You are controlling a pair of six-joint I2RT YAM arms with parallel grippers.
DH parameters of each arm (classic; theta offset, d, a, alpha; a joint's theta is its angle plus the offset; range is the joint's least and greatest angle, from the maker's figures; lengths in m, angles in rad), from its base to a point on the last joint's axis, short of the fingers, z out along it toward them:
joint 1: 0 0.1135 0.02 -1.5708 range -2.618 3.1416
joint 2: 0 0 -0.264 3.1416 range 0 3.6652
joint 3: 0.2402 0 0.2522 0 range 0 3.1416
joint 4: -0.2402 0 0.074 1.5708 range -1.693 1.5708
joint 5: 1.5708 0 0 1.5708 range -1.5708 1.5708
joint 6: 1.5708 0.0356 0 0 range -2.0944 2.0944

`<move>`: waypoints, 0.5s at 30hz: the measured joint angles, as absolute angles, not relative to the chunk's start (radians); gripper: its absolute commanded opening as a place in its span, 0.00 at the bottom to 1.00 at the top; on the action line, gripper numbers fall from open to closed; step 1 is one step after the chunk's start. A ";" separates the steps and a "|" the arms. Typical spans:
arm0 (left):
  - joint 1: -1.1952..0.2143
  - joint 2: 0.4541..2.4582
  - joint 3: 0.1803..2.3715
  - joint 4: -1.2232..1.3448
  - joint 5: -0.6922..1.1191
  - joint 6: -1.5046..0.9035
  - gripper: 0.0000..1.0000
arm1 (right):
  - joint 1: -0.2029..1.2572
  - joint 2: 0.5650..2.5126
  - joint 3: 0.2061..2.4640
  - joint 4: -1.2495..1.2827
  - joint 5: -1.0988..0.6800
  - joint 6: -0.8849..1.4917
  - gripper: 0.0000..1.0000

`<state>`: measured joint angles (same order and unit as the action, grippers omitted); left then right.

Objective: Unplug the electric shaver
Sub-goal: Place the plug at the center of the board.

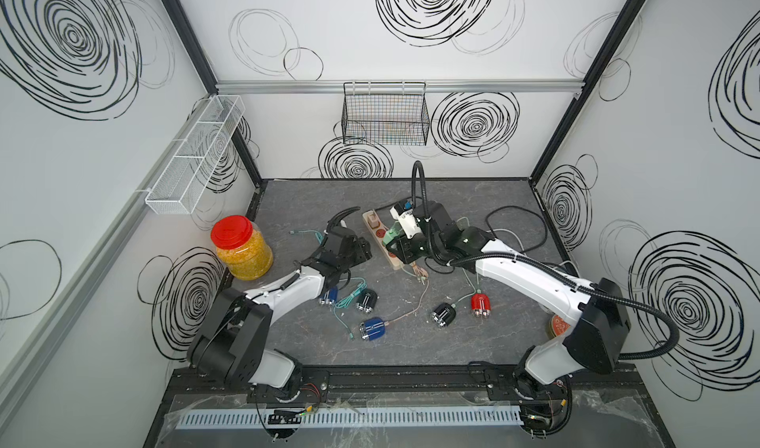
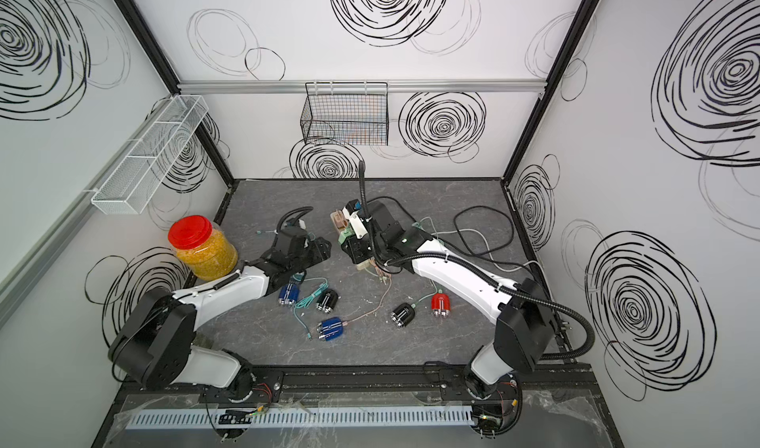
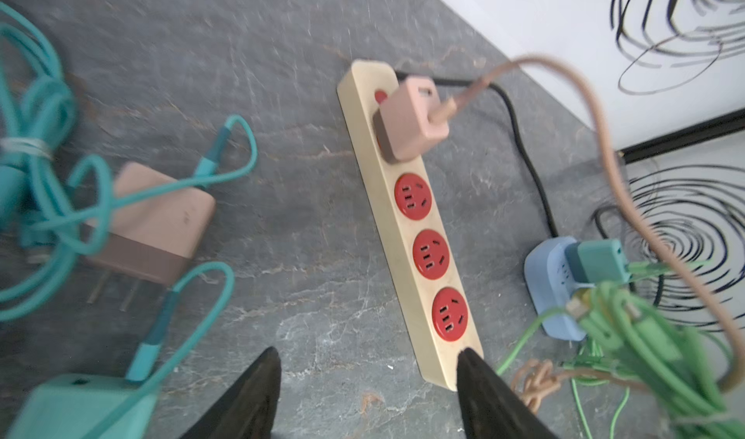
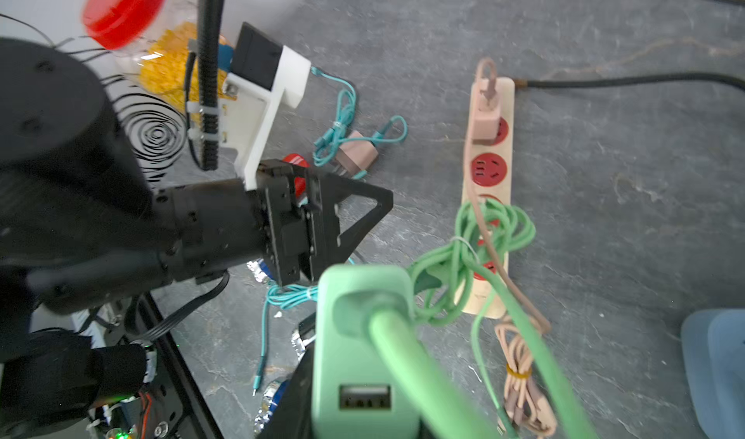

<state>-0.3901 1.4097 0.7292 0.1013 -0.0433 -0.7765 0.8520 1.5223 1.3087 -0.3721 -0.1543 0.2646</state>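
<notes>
Right wrist view: right gripper (image 4: 363,413) clamped on the green adapter (image 4: 363,336), held raised above the cream power strip (image 4: 479,306); green cable (image 4: 407,360) trails beneath it across the strip. Left gripper (image 3: 369,360) recorded spread and empty, one fingertip over the strip's near end. Red shaver (image 1: 480,305) lies on the table to the right of the right gripper, beside its forearm.

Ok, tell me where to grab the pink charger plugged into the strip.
I'd pinch the pink charger across its flat side faces, coming from above. It stands upright in the end socket of the power strip, and its cable leaves the top, so straddle that.
</notes>
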 measured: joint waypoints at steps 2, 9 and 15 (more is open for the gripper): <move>-0.349 1.358 0.729 0.088 -0.045 -0.770 0.72 | 0.873 1.499 1.310 -0.365 -0.166 0.265 0.11; -0.239 1.234 0.720 0.031 -0.043 -0.744 0.72 | 0.961 1.518 1.403 -0.362 -0.187 0.265 0.11; -0.206 1.201 0.687 -0.005 -0.030 -0.732 0.72 | 0.986 1.596 1.465 -0.346 -0.193 0.264 0.11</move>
